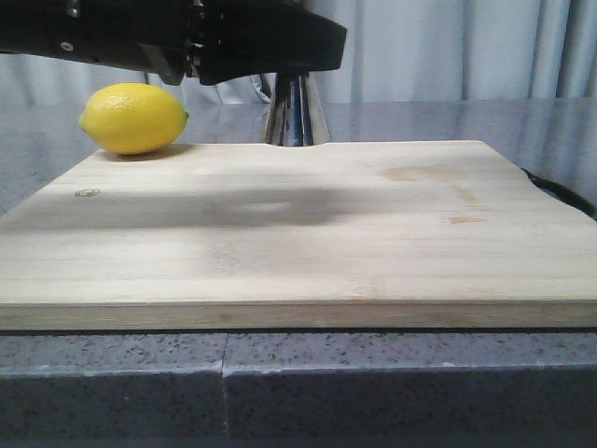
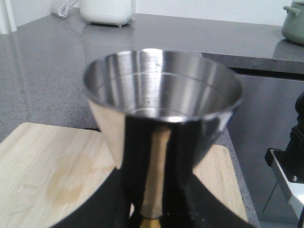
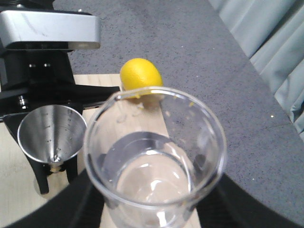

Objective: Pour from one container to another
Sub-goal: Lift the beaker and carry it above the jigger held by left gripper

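My left gripper (image 2: 154, 211) is shut on the steel jigger (image 2: 161, 104) near its gold band, holding it upright with the upper cup open. In the front view the jigger's lower cone (image 1: 297, 117) shows below the black left arm (image 1: 242, 42), over the board's far edge. The clear glass beaker (image 3: 154, 156) sits upright in my right gripper (image 3: 152, 213), whose dark fingers (image 3: 78, 206) flank it; clear liquid lies in its bottom. In the right wrist view the jigger (image 3: 52, 133) stands beside the beaker, a little apart. The front view shows neither the beaker nor the right gripper.
A yellow lemon (image 1: 133, 118) lies on the far left corner of the wooden cutting board (image 1: 298, 233), close to the jigger. The board rests on a grey speckled counter (image 1: 298, 373). A white appliance (image 2: 107, 12) and a green pot (image 2: 294, 23) stand farther off.
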`<state>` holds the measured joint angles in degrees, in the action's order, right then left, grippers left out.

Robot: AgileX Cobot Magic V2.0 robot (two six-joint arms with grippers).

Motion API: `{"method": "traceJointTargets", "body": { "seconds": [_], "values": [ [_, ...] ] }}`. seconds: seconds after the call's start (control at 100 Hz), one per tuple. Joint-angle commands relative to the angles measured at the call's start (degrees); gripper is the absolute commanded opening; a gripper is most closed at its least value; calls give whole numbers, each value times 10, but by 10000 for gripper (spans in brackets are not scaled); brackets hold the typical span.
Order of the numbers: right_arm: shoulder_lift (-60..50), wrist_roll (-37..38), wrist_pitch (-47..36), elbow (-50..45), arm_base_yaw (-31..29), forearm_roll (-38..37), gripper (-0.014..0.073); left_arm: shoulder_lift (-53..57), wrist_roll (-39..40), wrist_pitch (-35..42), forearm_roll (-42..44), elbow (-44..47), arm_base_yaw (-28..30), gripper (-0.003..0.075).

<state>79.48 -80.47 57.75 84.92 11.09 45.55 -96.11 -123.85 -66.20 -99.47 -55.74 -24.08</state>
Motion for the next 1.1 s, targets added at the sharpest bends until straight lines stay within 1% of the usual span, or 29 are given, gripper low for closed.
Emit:
{"method": "traceJointTargets", "body": {
  "seconds": [0.0, 0.17, 0.23, 0.34, 0.55, 0.81, 1.09],
  "values": [
    [7, 14, -14, 44, 14, -5, 78, 27, 7, -64, -35, -17, -6, -19],
    [35, 13, -2, 75, 18, -22, 78, 27, 8, -64, -33, -17, -6, -19],
    [43, 13, 4, 84, 20, -40, 78, 27, 9, -64, -31, -17, -6, -19],
    [53, 13, 1, 106, 36, -88, 78, 27, 12, -64, -31, -17, -6, -19],
    [59, 13, 3, 138, 72, -114, 78, 27, 13, -64, -29, -17, -6, -19],
    [60, 13, 4, 139, 109, -153, 78, 27, 16, -64, -25, -17, -6, -19],
    [60, 13, 24, 139, 110, -181, 78, 27, 18, -64, -24, -17, -6, -19]
  ]
}}
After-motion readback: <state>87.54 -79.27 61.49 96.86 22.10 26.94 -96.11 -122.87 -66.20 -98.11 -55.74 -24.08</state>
